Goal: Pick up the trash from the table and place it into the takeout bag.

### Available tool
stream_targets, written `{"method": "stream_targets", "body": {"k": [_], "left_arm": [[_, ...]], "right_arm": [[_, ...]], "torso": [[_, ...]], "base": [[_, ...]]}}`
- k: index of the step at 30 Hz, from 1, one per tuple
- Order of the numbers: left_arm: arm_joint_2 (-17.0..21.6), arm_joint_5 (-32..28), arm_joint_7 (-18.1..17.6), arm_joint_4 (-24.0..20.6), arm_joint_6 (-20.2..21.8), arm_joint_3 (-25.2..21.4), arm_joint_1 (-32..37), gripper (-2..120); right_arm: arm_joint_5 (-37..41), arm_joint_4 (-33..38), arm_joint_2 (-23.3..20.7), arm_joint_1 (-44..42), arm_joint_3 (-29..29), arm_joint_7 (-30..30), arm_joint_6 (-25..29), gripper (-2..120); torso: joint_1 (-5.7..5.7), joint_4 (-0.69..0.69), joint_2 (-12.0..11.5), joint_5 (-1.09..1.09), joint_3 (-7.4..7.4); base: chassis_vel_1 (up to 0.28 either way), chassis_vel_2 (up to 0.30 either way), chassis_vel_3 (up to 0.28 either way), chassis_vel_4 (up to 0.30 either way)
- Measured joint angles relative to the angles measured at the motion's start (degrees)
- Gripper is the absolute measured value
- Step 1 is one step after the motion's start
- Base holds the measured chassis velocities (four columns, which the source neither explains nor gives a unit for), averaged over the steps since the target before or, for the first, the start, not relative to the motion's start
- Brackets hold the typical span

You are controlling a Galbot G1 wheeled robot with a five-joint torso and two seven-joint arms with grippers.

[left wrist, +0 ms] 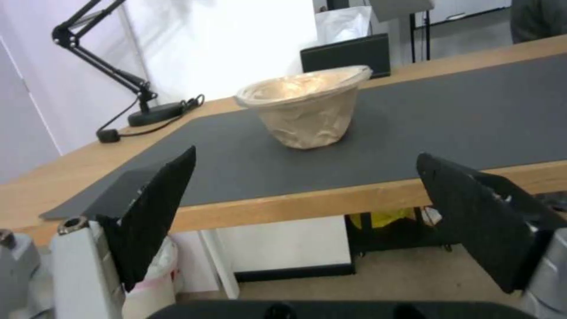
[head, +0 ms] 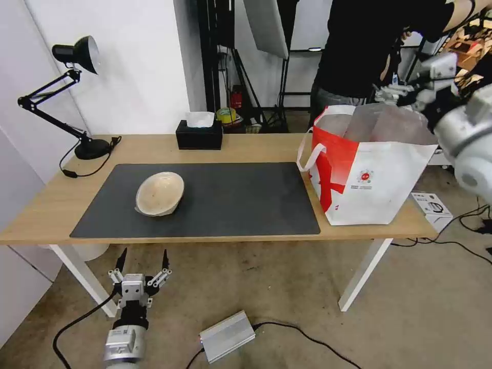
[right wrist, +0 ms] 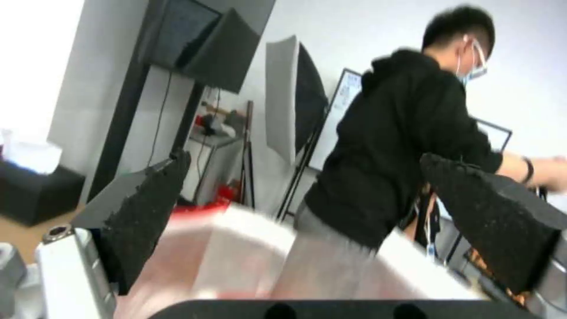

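One piece of trash, a shallow beige paper-like bowl (head: pixel 160 193) (left wrist: pixel 307 108), stands upright on the dark grey mat (head: pixel 230 195) at the left of the table (head: pixel 256 146). My left gripper (head: pixel 143 257) (left wrist: pixel 306 156) is held open just in front of the table's front edge, in front of the bowl and apart from it, holding nothing. The white and red takeout bag (head: pixel 369 174) (right wrist: pixel 236 248) stands open on the table's right end. My right gripper (head: pixel 392 94) (right wrist: pixel 305 159) hovers open and empty above the bag's far right rim.
A black tissue box (head: pixel 199 134) sits at the table's back edge and a black desk lamp (head: pixel 77 56) at the back left. A person in black (head: pixel 369 46) stands behind the bag. On the floor lie a grey power box (head: pixel 227 335) and a white box (head: pixel 433 207).
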Motion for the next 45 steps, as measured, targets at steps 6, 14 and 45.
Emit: {"method": "stream_targets", "body": {"k": [6,14,45], "left_arm": [[-0.6,0.0,-0.1,-0.5,-0.4,-0.7,0.7,100],[-0.8,0.1,-0.1,-0.6,-0.4,-0.7,0.6,100],[-1.4,0.3,-0.1,0.4,-0.2,-0.2,-0.4,100]], "right_arm": [[-5.4,7.4,7.6,-13.5,5.1,6.0,1.1,98],[-10.8,13.7,14.9,-26.5,9.2,8.2,1.5,100],[-31.3,8.9,32.1,-46.6,4.6,9.9,11.9,100]], "torso": [[-0.01,0.02,0.0,-0.04,0.00],[-0.01,0.01,0.0,-0.04,0.00],[0.00,0.01,0.0,-0.03,0.00]], "base": [[0.000,0.000,0.000,0.000],[0.000,0.000,0.000,0.000],[0.000,0.000,0.000,0.000]]}}
